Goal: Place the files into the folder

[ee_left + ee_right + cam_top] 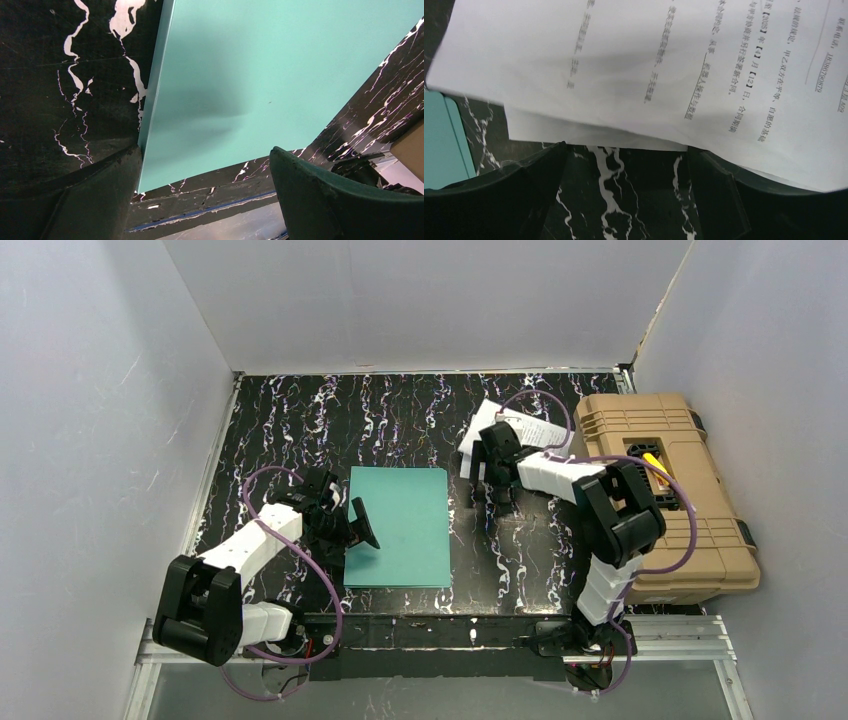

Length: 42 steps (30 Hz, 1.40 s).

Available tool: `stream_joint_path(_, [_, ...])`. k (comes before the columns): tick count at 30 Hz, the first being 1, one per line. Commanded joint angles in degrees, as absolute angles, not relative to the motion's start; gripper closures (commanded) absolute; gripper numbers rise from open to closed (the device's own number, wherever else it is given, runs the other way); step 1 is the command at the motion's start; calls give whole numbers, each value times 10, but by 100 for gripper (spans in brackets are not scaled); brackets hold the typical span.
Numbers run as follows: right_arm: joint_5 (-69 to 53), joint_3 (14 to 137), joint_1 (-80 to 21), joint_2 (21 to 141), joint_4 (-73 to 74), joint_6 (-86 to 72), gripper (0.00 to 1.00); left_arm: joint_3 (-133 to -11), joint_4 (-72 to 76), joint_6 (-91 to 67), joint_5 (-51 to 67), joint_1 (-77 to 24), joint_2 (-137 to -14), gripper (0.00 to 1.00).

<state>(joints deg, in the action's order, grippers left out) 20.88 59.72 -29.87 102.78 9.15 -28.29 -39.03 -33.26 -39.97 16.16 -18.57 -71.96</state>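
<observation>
Nearest the lens, right gripper [626, 150] is seen with jaws spread wide, nothing held, over bare table [614, 200] just below the edge of the files [624, 60]. Likewise released and empty, left gripper [205, 150] is placed at the left edge of the folder [260, 75]. In the top view the files are found upper right of centre, beside the tan toolbox [700, 530]; the folder lies flat at centre, apparently closed, only slightly apart from them. Paper is judged light, floppy, slippery sheet on sheet and easily creased; best pinched at the near edge, taken as one stack. Folder is judged thin and semi-stiff; its cover is best lifted at the free long edge. Counted: one folder, one toolbox, two grippers; at least two overlapped sheets, exact number cannot be told
</observation>
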Motion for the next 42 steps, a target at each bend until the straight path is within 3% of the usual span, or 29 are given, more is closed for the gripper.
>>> stream_joint_path(1, [161,644,-273,1097,116,-276,1,-381,-342,-393,179,-187,-716,2])
stream_joint_path(10, [112,680,-267,1089,142,-266,1,-388,-316,-396,189,-204,-747,2])
stream_joint_path(32, [19,531,-272,756,214,-257,1,-502,-238,-469,152,-356,-913,4])
stream_joint_path(42, [-52,500,-279,708,204,-269,1,-395,-244,-542,71,-363,-790,5])
